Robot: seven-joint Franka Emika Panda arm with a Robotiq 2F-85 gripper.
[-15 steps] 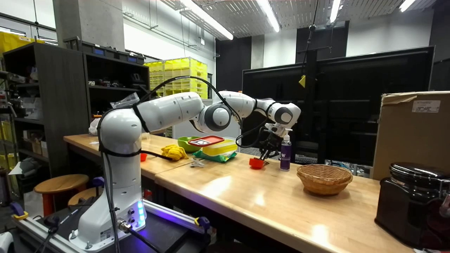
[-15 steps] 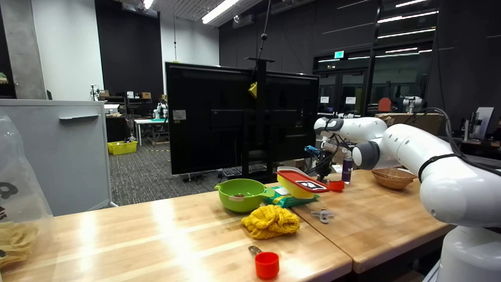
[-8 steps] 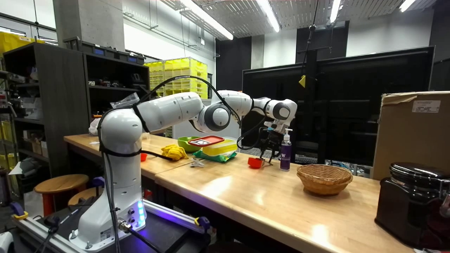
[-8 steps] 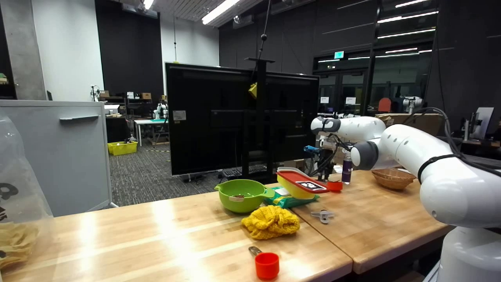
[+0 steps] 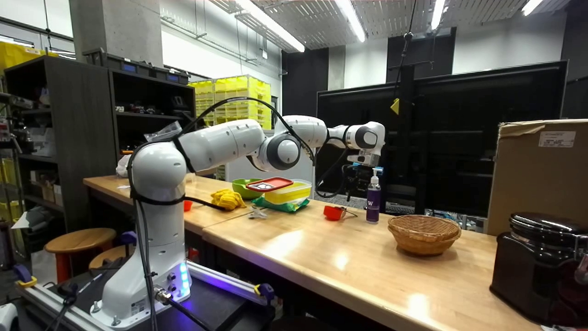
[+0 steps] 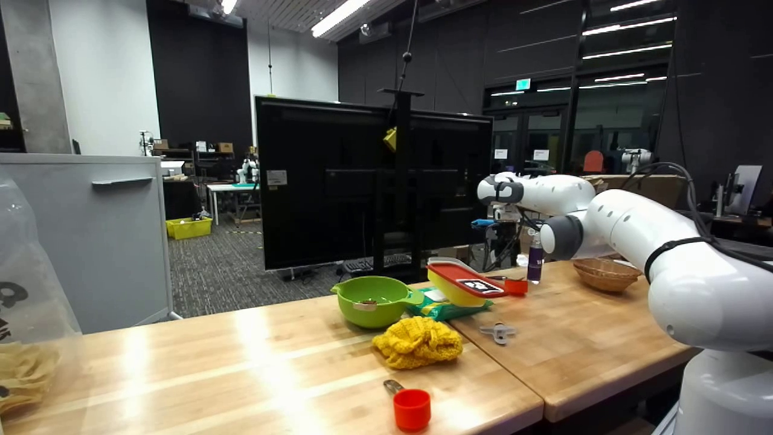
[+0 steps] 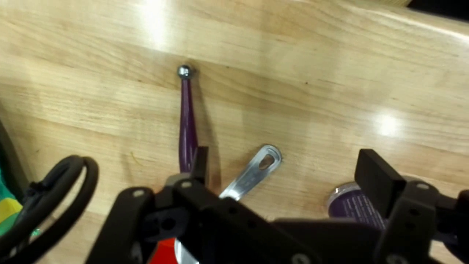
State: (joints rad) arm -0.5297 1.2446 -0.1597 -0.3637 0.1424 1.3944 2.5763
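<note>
The black gripper hangs clear above the wooden table, its two fingers spread wide apart. Below them, in the wrist view, a purple handle runs nearly straight up and down, shiny ball end towards the top, lower end hidden behind a finger. Just beside it, a metal handle slants, holed tip to the upper right, its lower end leading towards the red cup. From over here, that cup sits near the table's far edge. A purple pump bottle stands upright near it; farther out are a wicker basket and, opposite, a yellow tub on a green packet.
</note>
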